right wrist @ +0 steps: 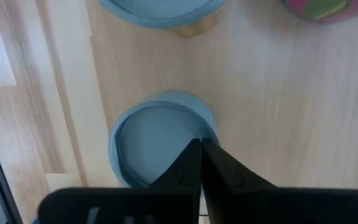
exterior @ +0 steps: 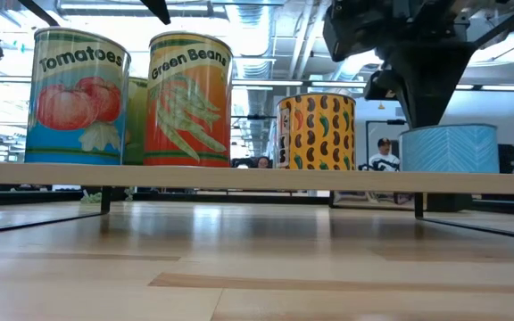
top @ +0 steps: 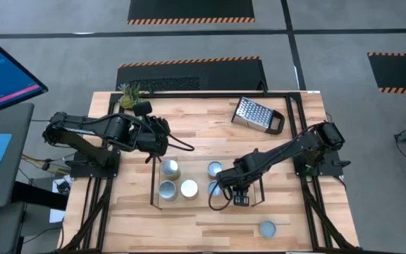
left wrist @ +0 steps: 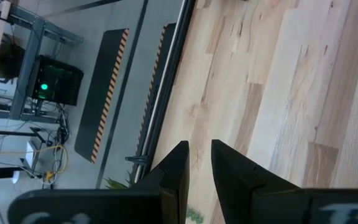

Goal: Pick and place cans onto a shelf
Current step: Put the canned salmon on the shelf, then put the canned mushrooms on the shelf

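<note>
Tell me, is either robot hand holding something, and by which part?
The right hand pinches the rim of a blue can on the shelf. The left hand holds nothing.

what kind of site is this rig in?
Probably a robotics lab or workshop: hazard-striped floor mats, a monitor beside the wooden table, and open ceiling ducting with people in the background.

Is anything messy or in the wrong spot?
One small round blue-topped can sits alone near the table's front edge, away from the black wire shelf with the wooden base where the others stand. Nothing looks spilled, tipped or broken.
</note>
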`<state>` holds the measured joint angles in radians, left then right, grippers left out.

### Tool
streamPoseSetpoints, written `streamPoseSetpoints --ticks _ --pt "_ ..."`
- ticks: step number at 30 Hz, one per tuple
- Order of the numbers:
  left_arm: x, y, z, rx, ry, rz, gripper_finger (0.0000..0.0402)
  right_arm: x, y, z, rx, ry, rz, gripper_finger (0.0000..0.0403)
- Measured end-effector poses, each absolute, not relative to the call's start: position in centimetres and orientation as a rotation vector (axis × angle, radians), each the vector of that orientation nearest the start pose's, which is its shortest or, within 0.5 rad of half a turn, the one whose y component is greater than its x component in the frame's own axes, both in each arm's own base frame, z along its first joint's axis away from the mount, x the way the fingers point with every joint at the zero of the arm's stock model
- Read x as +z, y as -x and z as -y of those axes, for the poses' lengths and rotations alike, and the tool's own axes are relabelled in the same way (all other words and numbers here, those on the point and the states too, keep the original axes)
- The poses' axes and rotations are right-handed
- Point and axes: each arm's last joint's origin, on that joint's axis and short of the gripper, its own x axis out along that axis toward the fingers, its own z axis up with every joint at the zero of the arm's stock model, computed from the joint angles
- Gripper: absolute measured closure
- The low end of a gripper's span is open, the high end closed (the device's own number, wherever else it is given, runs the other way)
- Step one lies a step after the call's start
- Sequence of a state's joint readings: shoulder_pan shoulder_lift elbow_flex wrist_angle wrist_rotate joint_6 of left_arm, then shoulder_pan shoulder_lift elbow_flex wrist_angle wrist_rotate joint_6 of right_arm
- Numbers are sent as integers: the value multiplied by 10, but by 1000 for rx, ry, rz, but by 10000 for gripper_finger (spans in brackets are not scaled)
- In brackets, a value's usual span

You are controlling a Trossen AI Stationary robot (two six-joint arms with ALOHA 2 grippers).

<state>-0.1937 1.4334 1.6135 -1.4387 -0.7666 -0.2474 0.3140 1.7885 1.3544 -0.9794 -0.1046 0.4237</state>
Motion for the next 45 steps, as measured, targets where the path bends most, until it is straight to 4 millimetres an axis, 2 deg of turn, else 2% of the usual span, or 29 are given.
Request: streamPoseSetpoints --ticks 9,17,23,27,36,41,45 --pt "384 -241 27 624 -374 -1050 345 217 -323 -104 41 -190 -1463 386" --pt "384 -241 27 623 -373 -1050 345 217 -323 -100 41 -185 -1468 375" --pt "384 -241 27 623 -374 -1050 345 217 -324 -98 50 -188 -1470 382" --pt "384 -241 27 623 -374 -1050 345 222 -321 -98 60 -199 -1493 384" --pt "384 -241 27 624 -372 -1049 345 265 -317 -100 46 -179 -1553 372" --pt "384 -241 27 629 -363 -1046 345 306 -304 -109 75 -115 -1622 378" --pt "384 -241 27 637 -349 -1040 345 343 -296 -123 138 -95 -1545 386"
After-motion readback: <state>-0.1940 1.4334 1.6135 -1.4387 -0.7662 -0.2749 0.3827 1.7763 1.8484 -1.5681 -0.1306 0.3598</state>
